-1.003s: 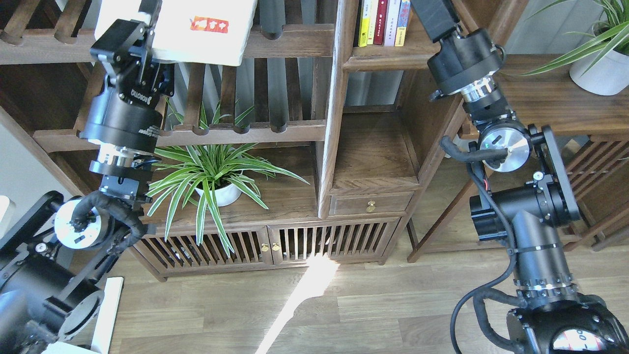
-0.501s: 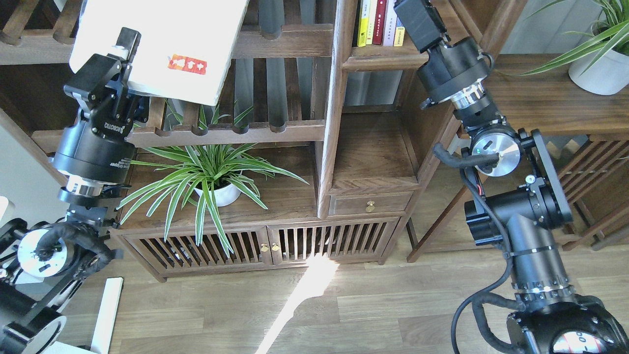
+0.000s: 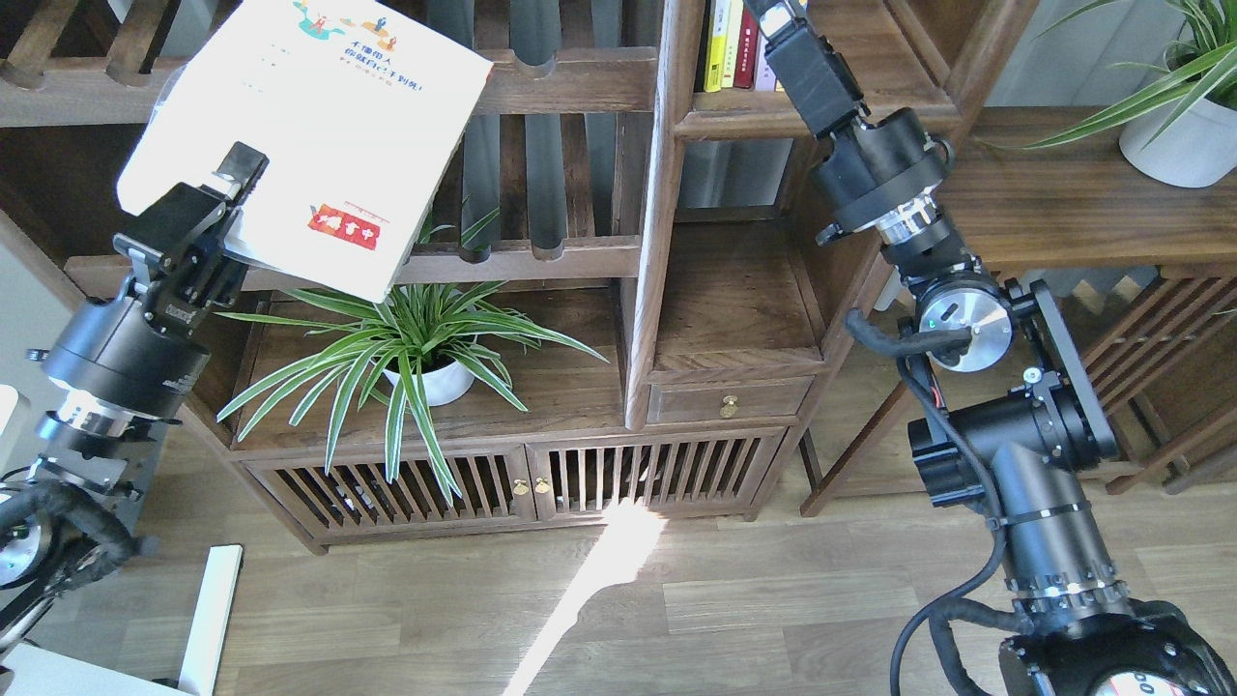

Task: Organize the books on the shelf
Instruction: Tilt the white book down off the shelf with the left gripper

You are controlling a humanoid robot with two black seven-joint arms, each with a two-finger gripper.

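The thin white paperback book with a red label (image 3: 319, 145) is held in the air, tilted, in front of the slatted dark wooden rack with scalloped rails (image 3: 541, 256). Its cover faces up toward the head view, with a small coloured drawing and printed lines near its top edge and the red label near its lower corner. The left gripper (image 3: 227, 198) is clamped on the book's lower left edge, one black finger lying across the white cover, the other hidden beneath it.

To the right of the held book, past a tall wooden upright, stands the narrow dark-brown wooden shelf compartment with a flat plank floor (image 3: 850, 58). At its back left a row of upright paperbacks (image 3: 733, 43) shows yellow, dark red and pale spines. The right gripper (image 3: 773, 12) reaches into this compartment just in front of that row; its tip is cut off by the top edge, so whether its fingers are apart or together cannot be told.

Below the held book, a green striped spider plant in a white pot (image 3: 416, 348) sits on a wide wooden plank. Far to the right of the book, a second white pot with a green plant (image 3: 1179, 140) rests on a brown side table.
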